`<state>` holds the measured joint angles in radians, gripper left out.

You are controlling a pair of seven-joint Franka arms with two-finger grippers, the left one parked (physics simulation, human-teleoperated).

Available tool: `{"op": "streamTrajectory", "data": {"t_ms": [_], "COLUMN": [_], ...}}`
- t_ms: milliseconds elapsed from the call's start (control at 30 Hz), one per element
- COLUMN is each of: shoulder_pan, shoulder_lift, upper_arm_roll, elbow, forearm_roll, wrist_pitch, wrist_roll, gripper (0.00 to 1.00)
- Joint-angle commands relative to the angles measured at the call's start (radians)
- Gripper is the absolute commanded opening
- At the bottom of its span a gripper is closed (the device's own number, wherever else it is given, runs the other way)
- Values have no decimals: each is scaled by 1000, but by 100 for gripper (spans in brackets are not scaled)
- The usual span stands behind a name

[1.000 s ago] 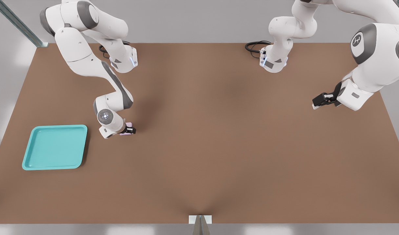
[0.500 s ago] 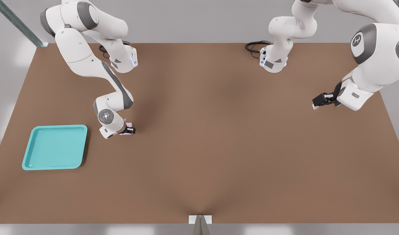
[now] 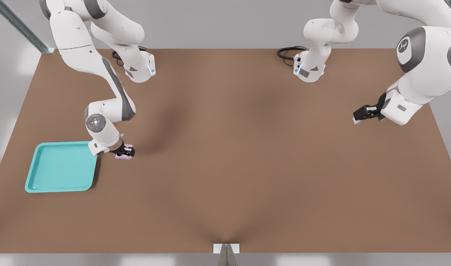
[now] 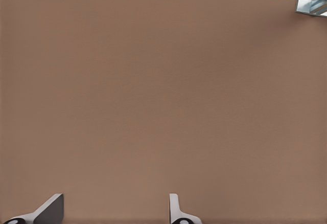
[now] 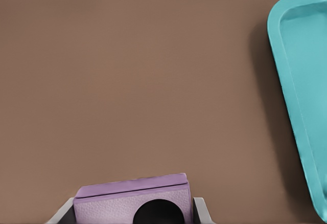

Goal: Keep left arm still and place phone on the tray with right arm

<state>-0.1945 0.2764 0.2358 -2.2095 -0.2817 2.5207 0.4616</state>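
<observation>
Clamping the phone (image 3: pixel 121 156) between the fingers of the gripper (image 3: pixel 125 152), carrying it above the table (image 3: pixel 247 155) just beside the tray (image 3: pixel 57 168). Needing a short shift toward the front view's left, the tray's near rim lying right alongside.

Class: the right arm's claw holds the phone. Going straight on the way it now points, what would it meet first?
Probably the bare table. The claw, shut on the phone, points down beside the tray, not over it.
</observation>
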Motion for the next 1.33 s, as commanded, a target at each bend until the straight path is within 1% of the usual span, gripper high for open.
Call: {"op": "streamTrajectory", "data": {"t_ms": [0,100,167,233,267,300,333,367,400,467,500,600,633,667,700,733,767,800,833,867,900,933,1000,1033,1067,1100,1133,1200,1300], "shoulder_pan": [-34,-59,-91,-108,-109,-109,-109,-122,-123,-138,-138,-137,-128,-94,-42,-33,24,75,107,121,130,145,150,176,214,251,257,262,264], "shoulder_lift": [-10,-11,-11,-8,7,30,56,82,129,184,195,196,155,40,-97,-253,-341,-393,-381,-369,-323,-257,-115,9,21,-16,-72,-77,-75], "upper_arm_roll": [-16,-82,-90,-136,-180,-208,-237,-251,-285,-293,-293,-293,-283,-240,-173,-63,-49,-43,-32,-35,-47,-81,-81,-82,-111,-173,-188,-201,-199], "elbow": [1,16,20,43,71,108,148,178,238,307,312,304,283,223,231,244,269,338,482,576,635,682,847,1052,1073,990,869,860,860], "forearm_roll": [-2,-1,1,6,85,125,128,128,148,150,150,153,177,180,179,174,174,176,179,179,182,216,214,200,182,185,187,188,187], "wrist_pitch": [-5,-2,1,7,9,9,10,13,21,21,38,38,29,-9,-209,-342,-460,-615,-767,-859,-921,-925,-973,-1075,-1063,-972,-895,-902,-904], "wrist_roll": [-184,-314,-377,-484,-641,-724,-784,-837,-925,-969,-968,-959,-910,-784,-608,-459,-410,-308,-291,-302,-313,-340,-363,-368,-368,-396,-400,-400,-400], "gripper": [78,78,78,78,78,78,78,78,78,79,100,100,100,100,100,100,100,100,100,100,100,100,100,100,100,100,100,100,100]}}
